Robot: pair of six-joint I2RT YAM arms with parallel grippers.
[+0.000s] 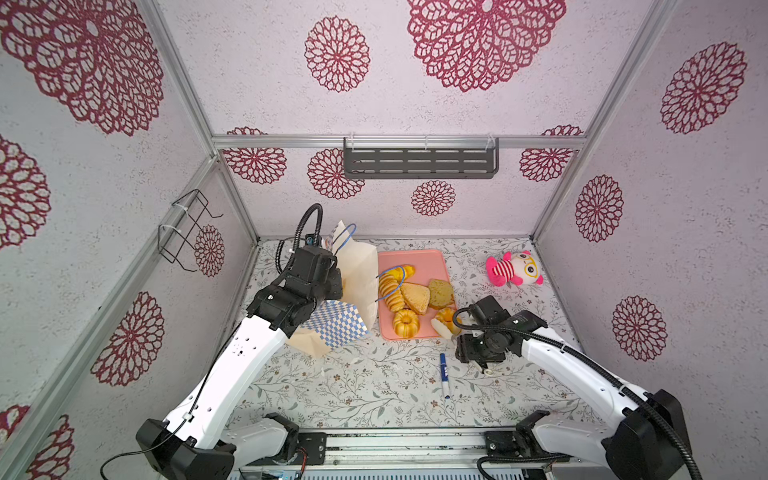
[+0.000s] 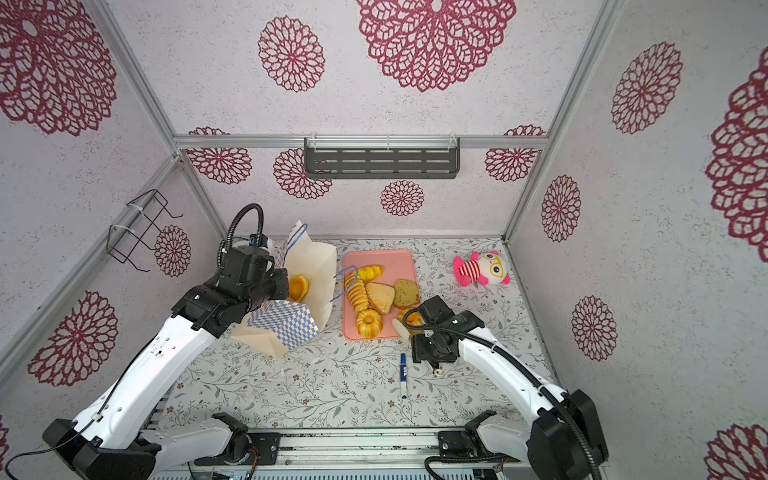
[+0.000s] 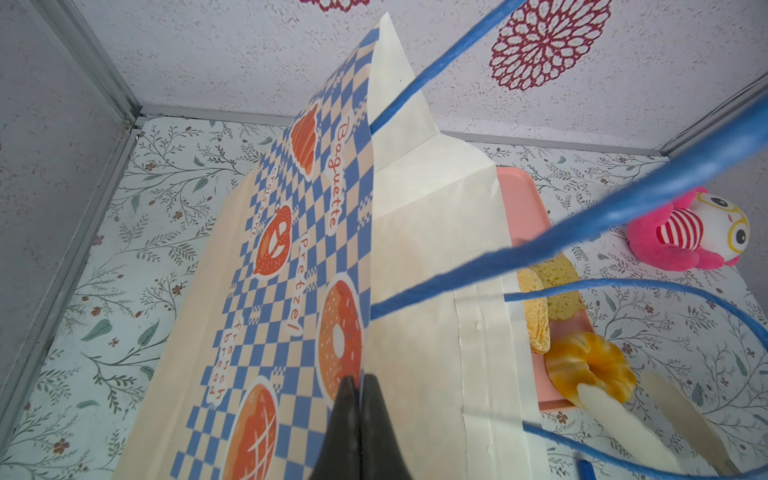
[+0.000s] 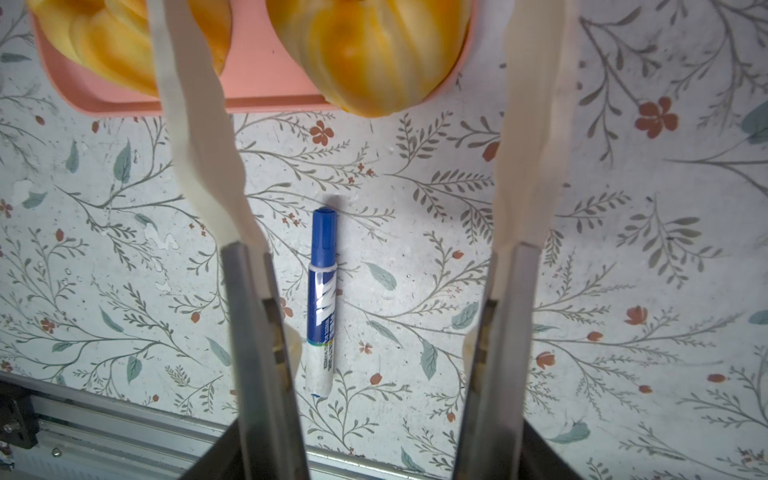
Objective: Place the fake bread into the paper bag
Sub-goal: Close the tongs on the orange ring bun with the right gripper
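While it pinched the rim of the paper bag (image 3: pixel 291 249), left end effector (image 3: pixel 360 380): was clamped shut.
Right end effector (image 4: pixel 357 37): stood open, empty, hovering near ring cake (image 4: pixel 365 66) at tray (image 4: pixel 266 89) edge.

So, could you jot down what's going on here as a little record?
Left gripper: shut, pinching the paper bag rim
Right gripper: open, hovering near a ring cake
In bag: one yellow pastry visible
Pink tray: ridged loaf, triangular pie, brownish bun, ring cake, long loaf
Elsewhere: blue marker, pink plush toy
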